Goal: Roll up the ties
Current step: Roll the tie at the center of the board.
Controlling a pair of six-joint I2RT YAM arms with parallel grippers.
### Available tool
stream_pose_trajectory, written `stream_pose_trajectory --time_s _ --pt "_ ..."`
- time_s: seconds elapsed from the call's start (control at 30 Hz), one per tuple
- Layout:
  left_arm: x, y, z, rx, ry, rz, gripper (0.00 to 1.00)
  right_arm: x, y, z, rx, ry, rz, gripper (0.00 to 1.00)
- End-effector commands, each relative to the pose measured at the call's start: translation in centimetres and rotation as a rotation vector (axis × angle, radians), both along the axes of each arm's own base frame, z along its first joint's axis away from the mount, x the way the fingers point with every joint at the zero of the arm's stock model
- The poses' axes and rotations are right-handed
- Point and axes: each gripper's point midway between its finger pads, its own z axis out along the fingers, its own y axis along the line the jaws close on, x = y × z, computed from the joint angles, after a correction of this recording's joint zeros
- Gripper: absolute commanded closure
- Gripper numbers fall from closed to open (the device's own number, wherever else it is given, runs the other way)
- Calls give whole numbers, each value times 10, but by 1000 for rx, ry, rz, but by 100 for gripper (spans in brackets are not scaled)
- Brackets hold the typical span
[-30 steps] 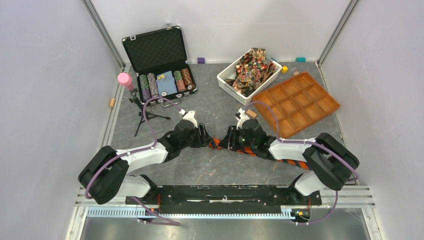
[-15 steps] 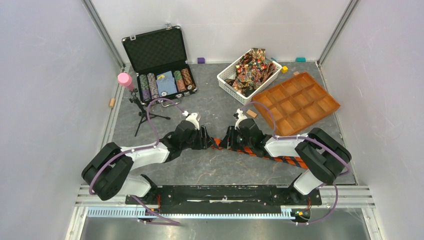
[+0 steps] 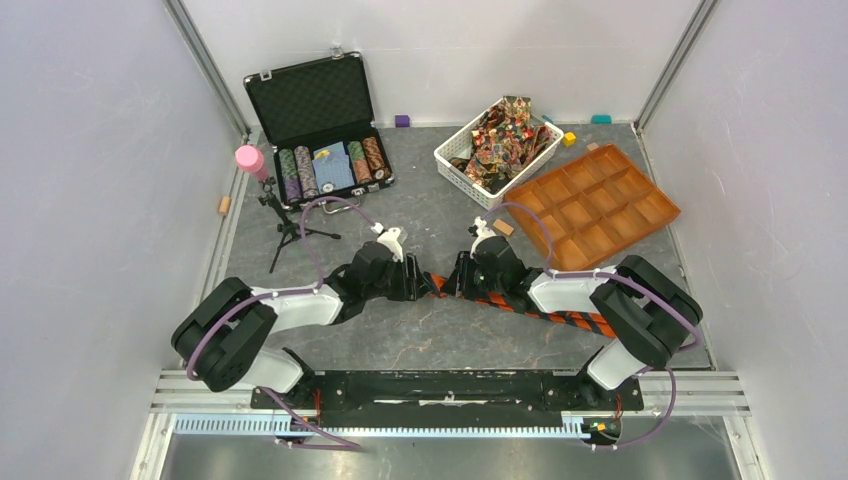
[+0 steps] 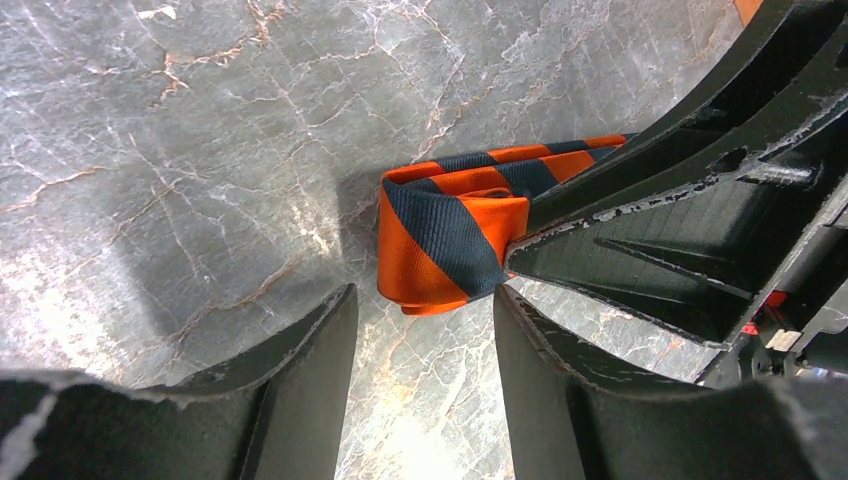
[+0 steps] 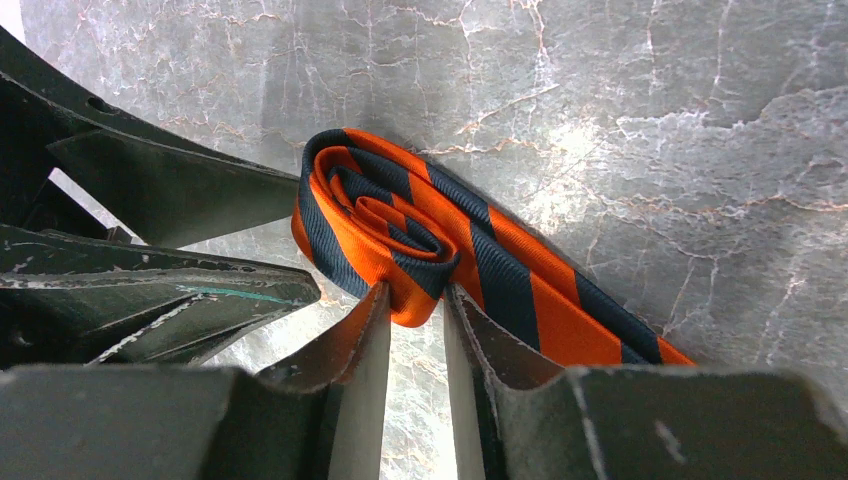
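An orange-and-dark striped tie (image 3: 530, 306) lies on the grey table and runs right under my right arm. Its left end is rolled into a small coil (image 5: 380, 222), also seen in the right wrist view. My right gripper (image 5: 415, 305) (image 3: 458, 279) is shut on the near edge of the coil. My left gripper (image 4: 425, 315) (image 3: 420, 283) is open, its fingertips just short of the coil, and the right fingertip (image 4: 515, 300) touches the coil's edge. The two grippers face each other nose to nose. More patterned ties (image 3: 500, 135) fill a basket.
A white basket (image 3: 452, 162) stands at the back right, beside an orange compartment tray (image 3: 598, 208). An open black case with poker chips (image 3: 322, 165) stands at the back left. A pink-topped tripod (image 3: 262, 178) stands left. Small blocks (image 3: 402, 120) lie along the back wall.
My left gripper has moved right, closer to the rolled end. My right arm has shifted slightly left, with its elbow drawn in. Less of the tie shows between the grippers.
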Motion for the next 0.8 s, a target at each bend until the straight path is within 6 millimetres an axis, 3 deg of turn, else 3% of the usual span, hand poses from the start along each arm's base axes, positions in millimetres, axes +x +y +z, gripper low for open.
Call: stream_pose_trajectory --time_s 0.0,0.43,0.77 --pt "6 -7 4 -13 -67 -55 41 8 -1 -1 -27 -12 -26 69" --pt "15 -15 -3 1 -96 -92 42 6 0 -5 -30 1 -20 69" --pt "9 -21 -4 -35 -79 -121 60 6 0 -5 -31 3 -18 69"
